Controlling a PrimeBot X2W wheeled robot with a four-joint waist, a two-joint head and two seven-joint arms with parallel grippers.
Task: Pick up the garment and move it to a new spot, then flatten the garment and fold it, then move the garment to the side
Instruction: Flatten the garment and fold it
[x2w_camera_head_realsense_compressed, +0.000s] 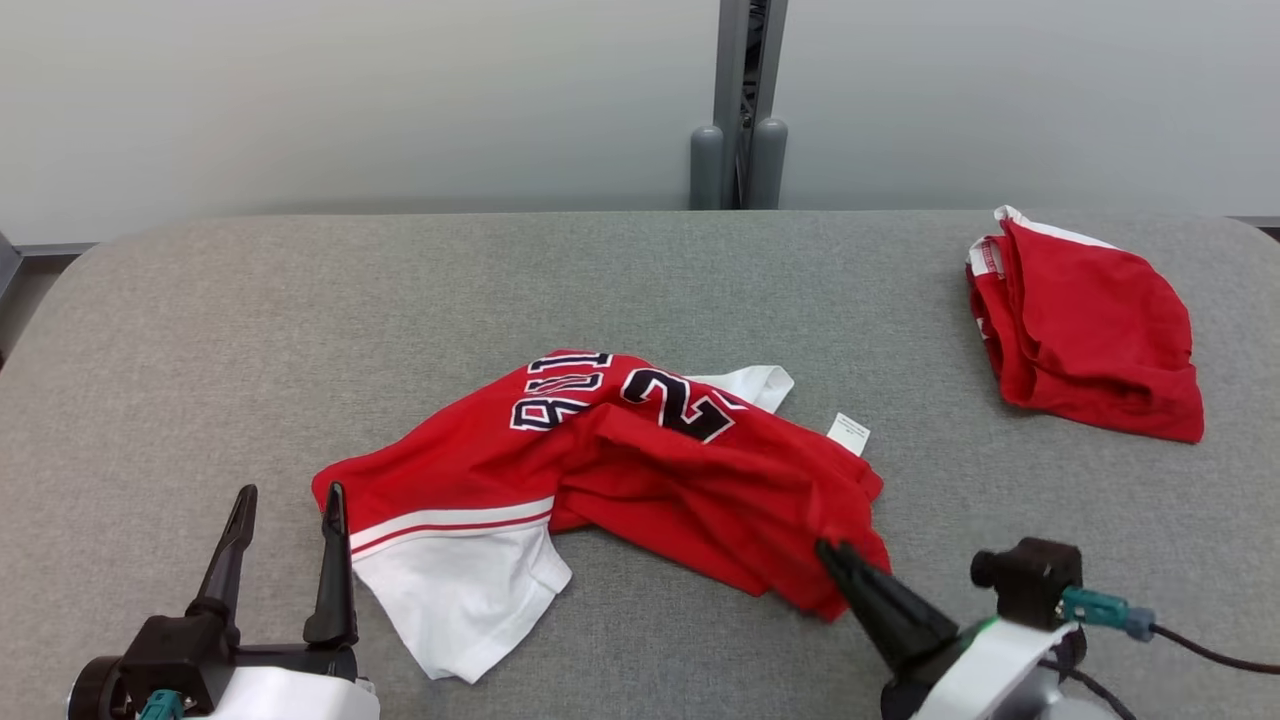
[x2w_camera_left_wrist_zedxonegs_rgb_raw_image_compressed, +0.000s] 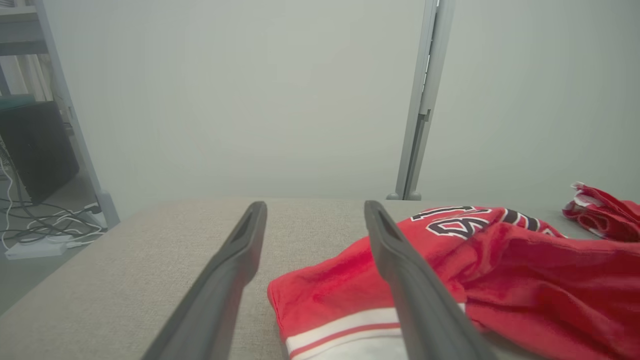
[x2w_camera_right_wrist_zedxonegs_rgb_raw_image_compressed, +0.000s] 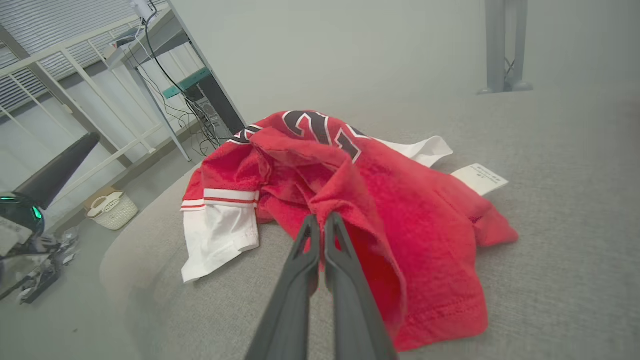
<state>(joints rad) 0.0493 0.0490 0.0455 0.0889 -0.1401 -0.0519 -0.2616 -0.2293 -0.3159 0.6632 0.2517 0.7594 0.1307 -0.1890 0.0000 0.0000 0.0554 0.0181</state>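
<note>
Two grippers over one grey table (x2w_camera_head_realsense_compressed: 300, 300). The left gripper (x2w_camera_head_realsense_compressed: 290, 490) stood with its two fingers wide apart and held nothing; bare table lay between them. Its inner finger crossed in front of the red shoulder of the garment (x2w_camera_head_realsense_compressed: 640, 470), though I could not tell whether it touched the cloth. The right gripper (x2w_camera_head_realsense_compressed: 825, 548) had its fingers pressed together, clamped on a raised fold at the near hem of the garment, as the right wrist view showed (x2w_camera_right_wrist_zedxonegs_rgb_raw_image_compressed: 322, 216).

The garment lay crumpled directly ahead of both grippers, between them and nearer the right one. It was a red jersey with dark, white-edged lettering and numerals, a red-and-white striped band, and one white sleeve (x2w_camera_head_realsense_compressed: 460, 590) spread flat just beside the left gripper. A second white sleeve end peeked out at its far edge. One white label (x2w_camera_head_realsense_compressed: 849, 433) stuck out beyond the right gripper's tips.

One folded red bundle (x2w_camera_head_realsense_compressed: 1090, 330), edged in white, lay well beyond the right gripper, apart from the garment.
</note>
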